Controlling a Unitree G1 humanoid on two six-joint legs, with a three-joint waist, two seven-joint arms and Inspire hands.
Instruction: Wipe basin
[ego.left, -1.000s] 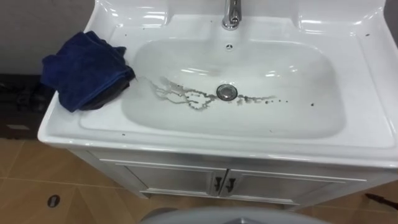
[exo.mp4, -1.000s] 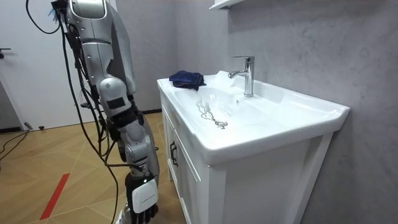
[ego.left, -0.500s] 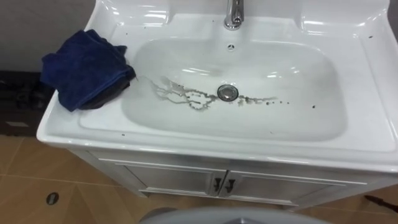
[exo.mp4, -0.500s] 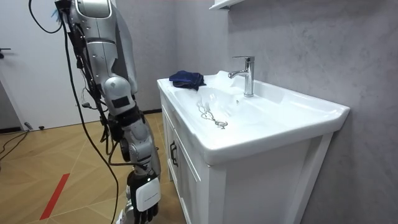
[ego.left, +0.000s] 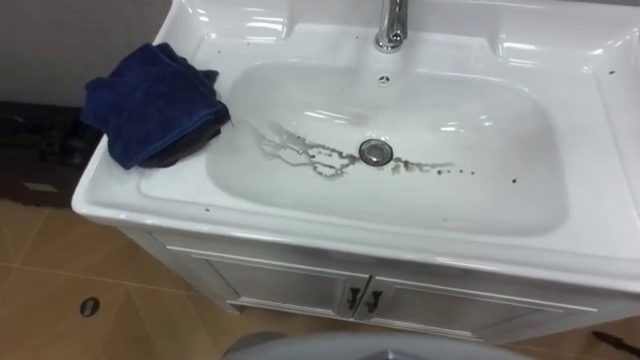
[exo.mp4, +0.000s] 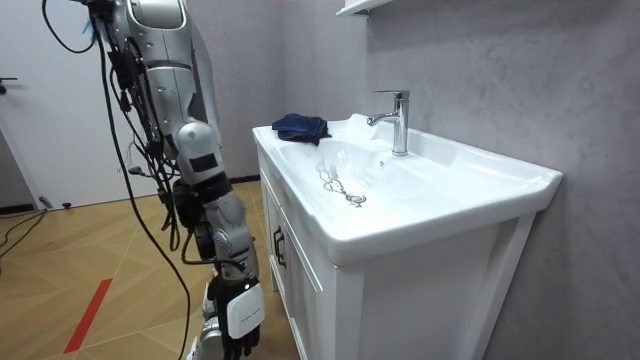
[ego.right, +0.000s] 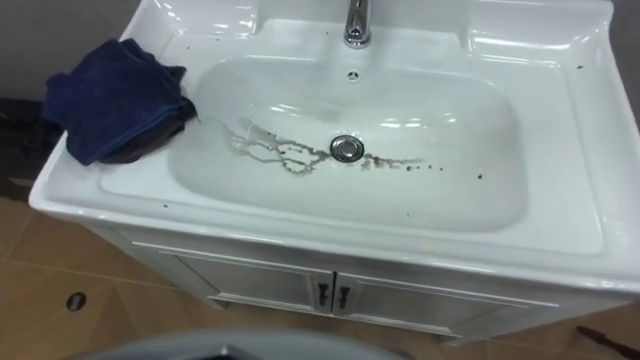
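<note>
Perhaps the cloth (ego.left: 152, 103), on the basin's (ego.left: 480, 170) left rim, slips floorward if snagged; right hand (exo.mp4: 238, 325) hangs below the basin, fully open.

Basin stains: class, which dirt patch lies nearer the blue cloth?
The looping streaks left of the drain, reaching toward the blue cloth on the rim; the dotted trail runs off to the drain's right.

Head stereo cams close above basin (ego.left: 480, 130), looking down, room cam farther off, side-on, shared: basin

Faucet (ego.left: 391, 30) top cropped, basin (ego.left: 400, 246) right rim cut off
</note>
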